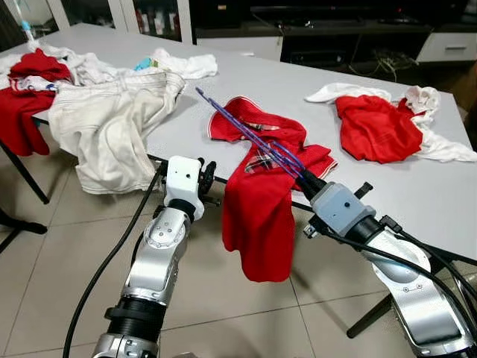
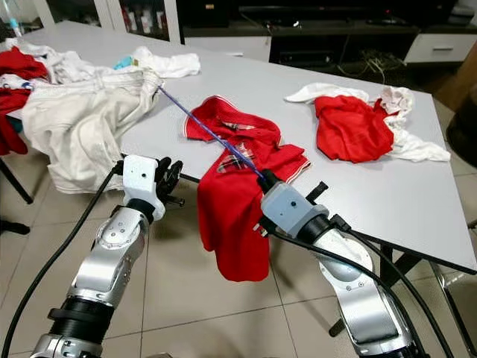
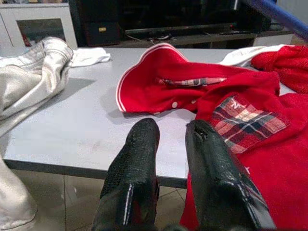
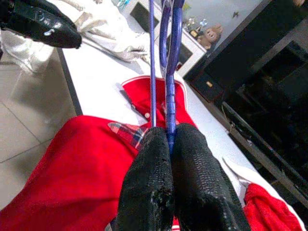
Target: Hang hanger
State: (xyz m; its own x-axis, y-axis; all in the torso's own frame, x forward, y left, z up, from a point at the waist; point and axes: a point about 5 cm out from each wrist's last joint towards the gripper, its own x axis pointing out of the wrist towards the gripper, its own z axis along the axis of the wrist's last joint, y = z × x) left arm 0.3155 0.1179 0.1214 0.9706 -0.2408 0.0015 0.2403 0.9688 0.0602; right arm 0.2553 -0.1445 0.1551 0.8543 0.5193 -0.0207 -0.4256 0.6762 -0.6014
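A thin purple hanger (image 1: 246, 133) slants over the grey table (image 1: 417, 194), and my right gripper (image 1: 300, 177) is shut on its lower end. In the right wrist view the fingers (image 4: 192, 168) are pressed together around the hanger's wires (image 4: 169, 77). Under the hanger, a red polo shirt (image 1: 261, 209) with a plaid pocket lies on the table and droops over its front edge. My left gripper (image 1: 207, 176) sits just before the table edge, left of the hanging shirt. It is open, with nothing between its fingers (image 3: 137, 159).
Cream trousers (image 1: 112, 119) hang off the table's left part, with red and white clothes (image 1: 33, 74) behind them. Another red and white pile (image 1: 380, 123) lies at the right. Tiled floor (image 1: 67, 246) lies below, a table leg (image 1: 369, 317) stands near my right arm, and dark cabinets line the back.
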